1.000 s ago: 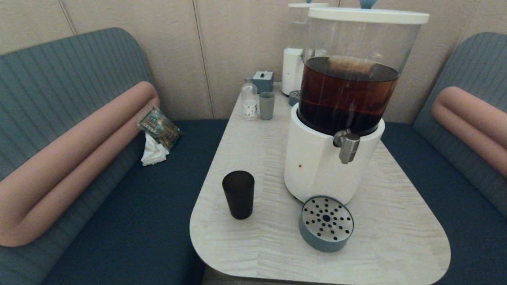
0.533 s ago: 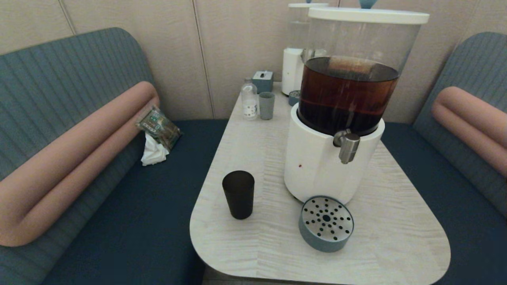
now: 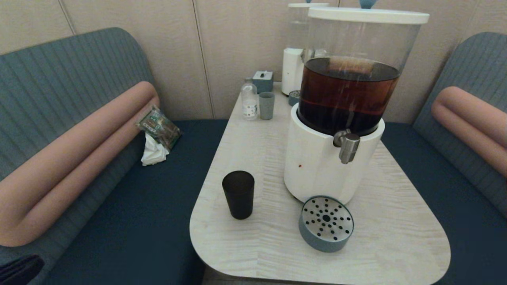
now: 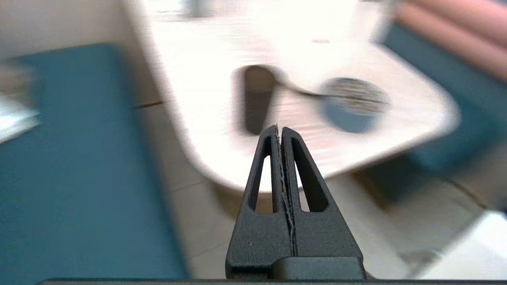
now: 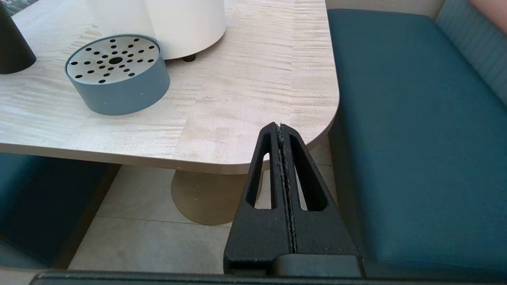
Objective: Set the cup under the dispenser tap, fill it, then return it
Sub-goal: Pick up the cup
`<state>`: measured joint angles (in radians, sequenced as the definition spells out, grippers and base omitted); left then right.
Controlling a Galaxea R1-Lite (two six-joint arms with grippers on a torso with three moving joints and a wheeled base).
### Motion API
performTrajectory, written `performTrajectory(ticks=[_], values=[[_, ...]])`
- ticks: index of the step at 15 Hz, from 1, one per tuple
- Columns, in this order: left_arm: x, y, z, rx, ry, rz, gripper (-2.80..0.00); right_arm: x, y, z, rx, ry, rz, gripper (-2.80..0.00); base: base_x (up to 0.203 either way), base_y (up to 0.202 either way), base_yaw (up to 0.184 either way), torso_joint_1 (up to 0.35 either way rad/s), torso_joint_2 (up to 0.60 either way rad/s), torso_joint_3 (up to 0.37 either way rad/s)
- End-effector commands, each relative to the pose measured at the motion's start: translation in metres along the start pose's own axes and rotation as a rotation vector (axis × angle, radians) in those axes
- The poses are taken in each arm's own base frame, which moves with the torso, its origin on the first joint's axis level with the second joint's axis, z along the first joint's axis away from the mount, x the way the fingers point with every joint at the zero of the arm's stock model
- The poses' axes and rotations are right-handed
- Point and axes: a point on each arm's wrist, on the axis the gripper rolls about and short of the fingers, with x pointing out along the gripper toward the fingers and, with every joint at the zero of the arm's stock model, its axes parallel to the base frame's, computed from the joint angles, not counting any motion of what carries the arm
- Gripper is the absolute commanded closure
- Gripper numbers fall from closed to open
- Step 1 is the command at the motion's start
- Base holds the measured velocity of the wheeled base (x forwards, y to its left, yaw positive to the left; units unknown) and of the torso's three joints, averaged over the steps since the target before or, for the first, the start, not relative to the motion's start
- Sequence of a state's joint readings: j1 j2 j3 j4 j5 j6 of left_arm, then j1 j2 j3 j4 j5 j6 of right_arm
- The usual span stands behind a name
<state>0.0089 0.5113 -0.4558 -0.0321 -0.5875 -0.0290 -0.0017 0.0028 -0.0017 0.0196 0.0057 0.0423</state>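
- Cup (image 3: 238, 194) upright on the surface (image 3: 396, 237), just beside the dispenser (image 3: 317, 166), on its left and well clear of the base; untouched, mouth up, ready for a side grasp.
- Tap (image 3: 348, 146) jutting from the front of the dispenser base, spout down, brown liquid in the tank above; nothing beneath the spout but the drip tray.
- Drip tray (image 3: 326, 223) right in front of the dispenser, touching or nearly touching its base, below the tap: likely the spot for the cup, so spills fall through the holes.
- Left claw (image 4: 279, 132) clenched, fingers pressed flat together, gripping nothing; off the surface edge nearest the cup, well short of the cup and pointed toward it. Judged as the opening of the reach; fingers must part before any grasp.
- Right claw (image 5: 280, 130) clenched too, empty, parked low beyond the surface corner on the far side of the drip tray from the cup; idle, clear of the working lane.
- Small grey cup (image 3: 266, 105) and bottle (image 3: 249, 99) behind the dispenser's left, well apart from the dark cup; no part in this job.
- Task barely begun: nothing moved, nothing filled.
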Motion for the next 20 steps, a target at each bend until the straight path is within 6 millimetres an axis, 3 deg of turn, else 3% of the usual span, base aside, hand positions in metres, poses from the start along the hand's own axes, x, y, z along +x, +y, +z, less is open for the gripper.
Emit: performTrajectory(ticks=[1, 6, 13, 17, 20], values=[[0.028, 0.015, -0.001, -0.082, 0.081, -0.156, 0.00, 0.000, 0.000, 0.000, 0.001, 0.001, 0.001, 0.00, 0.000, 0.000, 0.000, 0.000, 0.00, 0.000], [0.057, 0.032, -0.003, -0.149, 0.039, -0.291, 0.00, 0.000, 0.000, 0.000, 0.001, 0.001, 0.001, 0.00, 0.000, 0.000, 0.000, 0.000, 0.00, 0.000], [0.111, 0.081, -0.024, -0.082, -0.031, -0.229, 0.00, 0.000, 0.000, 0.000, 0.001, 0.001, 0.001, 0.00, 0.000, 0.000, 0.000, 0.000, 0.00, 0.000], [0.119, 0.091, -0.037, -0.031, -0.087, -0.222, 0.00, 0.000, 0.000, 0.000, 0.001, 0.001, 0.001, 0.00, 0.000, 0.000, 0.000, 0.000, 0.00, 0.000], [0.119, 0.091, -0.036, -0.031, -0.093, -0.218, 0.00, 0.000, 0.000, 0.000, 0.001, 0.001, 0.001, 0.00, 0.000, 0.000, 0.000, 0.000, 0.00, 0.000]])
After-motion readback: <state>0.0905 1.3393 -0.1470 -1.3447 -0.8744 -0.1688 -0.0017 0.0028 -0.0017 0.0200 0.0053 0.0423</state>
